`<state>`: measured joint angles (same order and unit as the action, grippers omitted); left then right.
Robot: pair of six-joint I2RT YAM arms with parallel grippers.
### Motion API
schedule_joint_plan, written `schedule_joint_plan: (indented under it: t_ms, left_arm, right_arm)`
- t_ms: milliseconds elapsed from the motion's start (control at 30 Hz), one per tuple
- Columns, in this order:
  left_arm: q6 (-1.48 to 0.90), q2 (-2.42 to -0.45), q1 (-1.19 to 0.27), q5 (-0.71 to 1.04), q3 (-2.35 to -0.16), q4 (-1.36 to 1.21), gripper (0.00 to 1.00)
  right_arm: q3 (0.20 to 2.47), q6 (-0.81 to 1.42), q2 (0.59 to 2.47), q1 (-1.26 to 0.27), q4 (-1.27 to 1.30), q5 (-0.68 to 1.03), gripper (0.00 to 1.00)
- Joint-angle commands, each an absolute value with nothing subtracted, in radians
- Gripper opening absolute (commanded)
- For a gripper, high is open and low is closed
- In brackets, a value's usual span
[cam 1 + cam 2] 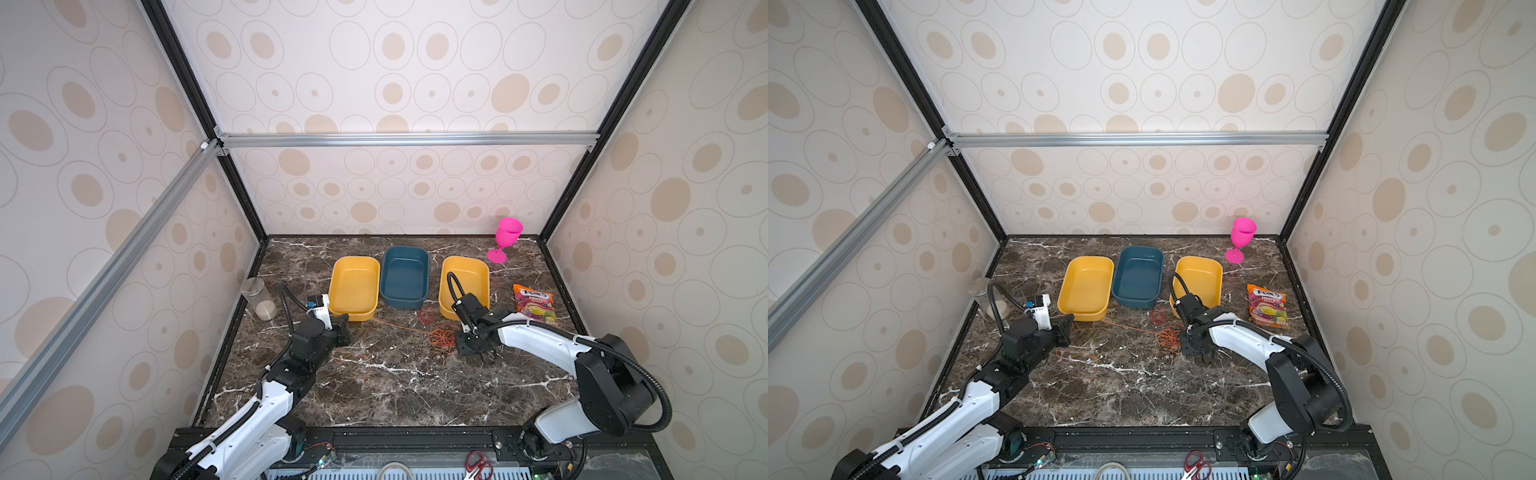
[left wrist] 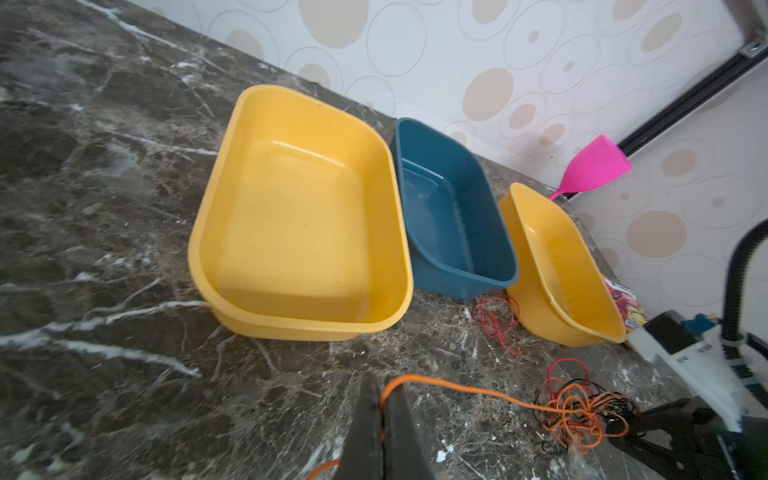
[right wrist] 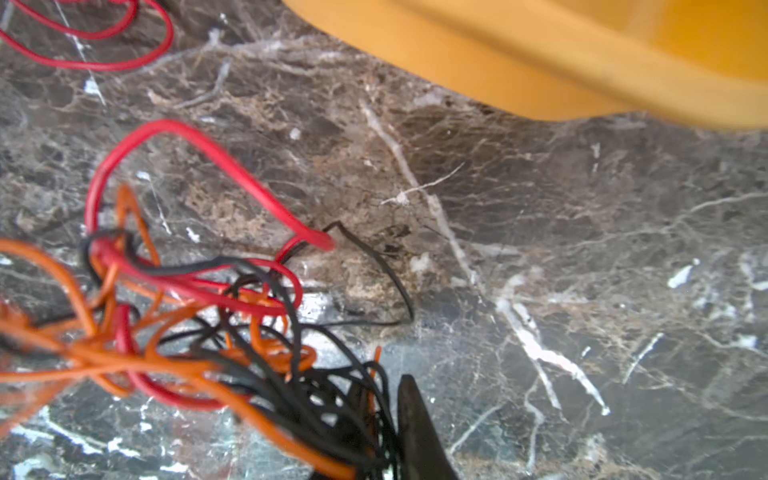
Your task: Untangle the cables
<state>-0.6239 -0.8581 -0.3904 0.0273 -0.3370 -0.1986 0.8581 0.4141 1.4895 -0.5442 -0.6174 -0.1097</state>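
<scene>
The work surface was a dark brown marble-patterned tabletop (image 1: 395,386) with white veining. It was enclosed on the left, far and right sides by cream walls (image 1: 395,83) printed with beige ovals, framed by black posts and an aluminium rail (image 1: 407,139).

Three trays stood in a row on the far half: the left yellow tray (image 1: 354,291), the blue tray (image 1: 405,276) and the right yellow tray (image 1: 473,270). A pink goblet (image 1: 505,241) stood in the far right corner. A sweets bag (image 1: 534,303) lay by the right edge and a clear jar (image 1: 259,299) stood at the left edge.

The cables (image 1: 441,338) lay in an orange, red and black tangle on the tabletop, just nearer than the right yellow tray. A separate red cable (image 1: 426,316) lay looped between the tangle and the blue tray.

The left gripper (image 2: 380,415) was fully closed on an orange cable (image 2: 457,388) that ran right into the tangle. The right gripper (image 3: 382,390) sat at the tangle's right side, jaws narrow with black strands between them. Whether they pinched the strands could not be determined.
</scene>
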Motion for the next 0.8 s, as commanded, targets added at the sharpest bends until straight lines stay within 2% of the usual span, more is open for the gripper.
schedule_joint_plan:
  t_ms: [0, 200, 267, 433, 500, 700, 767]
  left_arm:
    - [-0.645, -0.859, -0.366, -0.007, -0.376, -0.12, 0.0]
    - [-0.629, -0.951, -0.365, 0.169, -0.364, -0.176, 0.0]
    - [-0.625, -0.986, -0.365, 0.198, -0.366, -0.157, 0.0]
    - [-0.616, -1.047, -0.368, 0.201, -0.398, -0.04, 0.11]
    - [-0.604, -1.061, -0.369, 0.203, -0.425, 0.015, 0.16]
    - [-0.597, -1.058, -0.38, 0.209, -0.488, 0.076, 0.4]
    - [-0.593, -1.059, -0.392, 0.223, -0.502, 0.069, 0.44]
  right_arm:
    - [0.845, 0.406, 1.464, -0.537, -0.654, -0.118, 0.15]
    - [0.84, 0.353, 1.445, -0.537, -0.604, 0.018, 0.2]
    - [0.843, 0.335, 1.437, -0.537, -0.595, 0.054, 0.24]
    - [0.86, 0.304, 1.424, -0.539, -0.589, 0.141, 0.36]
    - [0.865, 0.296, 1.423, -0.54, -0.584, 0.18, 0.38]
    - [0.889, 0.281, 1.41, -0.539, -0.601, 0.187, 0.4]
    - [0.898, 0.276, 1.407, -0.539, -0.613, 0.185, 0.41]
